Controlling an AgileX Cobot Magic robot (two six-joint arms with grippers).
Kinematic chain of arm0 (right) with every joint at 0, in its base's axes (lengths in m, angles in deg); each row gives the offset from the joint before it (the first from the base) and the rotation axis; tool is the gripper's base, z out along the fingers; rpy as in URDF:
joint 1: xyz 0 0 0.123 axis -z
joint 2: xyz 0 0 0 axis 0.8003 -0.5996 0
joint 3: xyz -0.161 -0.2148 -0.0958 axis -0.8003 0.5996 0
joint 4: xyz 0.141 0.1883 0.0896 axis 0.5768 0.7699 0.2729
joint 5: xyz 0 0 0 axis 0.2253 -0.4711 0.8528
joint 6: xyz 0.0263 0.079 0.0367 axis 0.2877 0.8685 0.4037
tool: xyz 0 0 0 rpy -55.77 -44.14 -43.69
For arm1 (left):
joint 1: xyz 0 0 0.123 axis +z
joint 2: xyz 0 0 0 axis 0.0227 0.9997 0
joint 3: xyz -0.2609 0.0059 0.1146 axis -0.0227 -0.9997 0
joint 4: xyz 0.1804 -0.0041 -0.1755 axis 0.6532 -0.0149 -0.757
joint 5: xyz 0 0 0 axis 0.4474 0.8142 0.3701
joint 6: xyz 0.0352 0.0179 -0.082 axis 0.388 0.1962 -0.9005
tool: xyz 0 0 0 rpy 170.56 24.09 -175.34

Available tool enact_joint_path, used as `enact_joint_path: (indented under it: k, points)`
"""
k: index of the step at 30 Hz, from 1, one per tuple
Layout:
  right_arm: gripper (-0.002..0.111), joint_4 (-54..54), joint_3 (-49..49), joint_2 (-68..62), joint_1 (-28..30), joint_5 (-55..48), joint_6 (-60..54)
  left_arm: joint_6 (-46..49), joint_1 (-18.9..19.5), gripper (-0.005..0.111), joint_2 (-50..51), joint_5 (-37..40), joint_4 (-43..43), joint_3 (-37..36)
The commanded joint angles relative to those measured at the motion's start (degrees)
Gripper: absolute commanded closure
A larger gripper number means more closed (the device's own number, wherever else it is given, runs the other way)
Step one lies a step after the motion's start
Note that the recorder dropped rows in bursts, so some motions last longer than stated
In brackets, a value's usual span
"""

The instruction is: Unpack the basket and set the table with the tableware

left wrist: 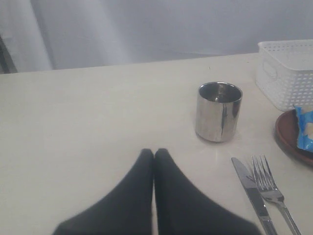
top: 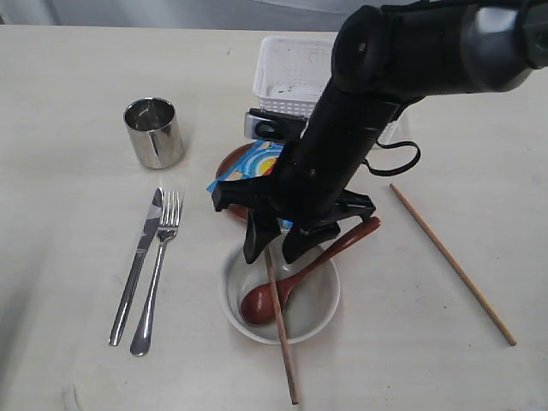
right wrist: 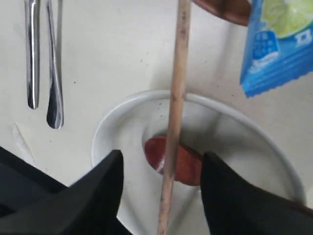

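Chopstick (top: pixel 281 330) is seen closest, laid slantwise across the white bowl (top: pixel 318 304). Its near end sticks out past the bowl's rim and its far end runs up between the right gripper's fingers. Right gripper (top: pixel 272 255) is held just above the bowl with jaws spread. Clear gaps are seen on both sides of the stick in the right wrist view, so nothing is pinched.

Wooden spoon (top: pixel 295 278) is placed with its head inside the bowl, handle propped on the rim and angled to the right of the plate (top: pixel 233 161). Blue chip bag (top: pixel 254 164) is lying on that plate (mostly hidden by the arm). Second chopstick (top: pixel 452 264) is found well apart on the right side of the table, lying diagonal.

Knife (top: pixel 137 265) and fork (top: pixel 158 274) are laid side by side left of the bowl, knife on the outside. Steel cup (top: pixel 154 133) is stood upright beyond them. Basket (top: pixel 291 73) is positioned at the far edge, behind the plate; its contents cannot be told.

Left gripper (left wrist: pixel 154 154) is shown only in its own wrist view: fingertips pressed together, nothing between them, held over bare table short of the cup.
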Motion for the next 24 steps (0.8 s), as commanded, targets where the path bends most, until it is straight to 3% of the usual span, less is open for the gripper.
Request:
enact_joint_path:
  k: [1, 12, 19, 24]
  points:
    - [0.061, -4.8, -3.2, 3.8, 0.3, -5.0, -1.9, -0.3, -0.3, 0.107, -0.1, -0.5, -0.1, -0.1]
    - [0.061, -26.7, -9.6, 15.6, 1.4, -15.2, 7.9, -0.3, -0.3, 0.107, -0.1, -0.5, -0.1, -0.1]
    - [0.061, -32.8, -8.6, 19.0, 10.8, -15.2, 9.7, -0.3, -0.3, 0.107, -0.1, -0.5, -0.1, -0.1]
    - [0.061, -32.8, -1.1, 18.8, 17.6, -15.2, 7.4, -0.3, -0.3, 0.107, -0.1, -0.5, -0.1, -0.1]
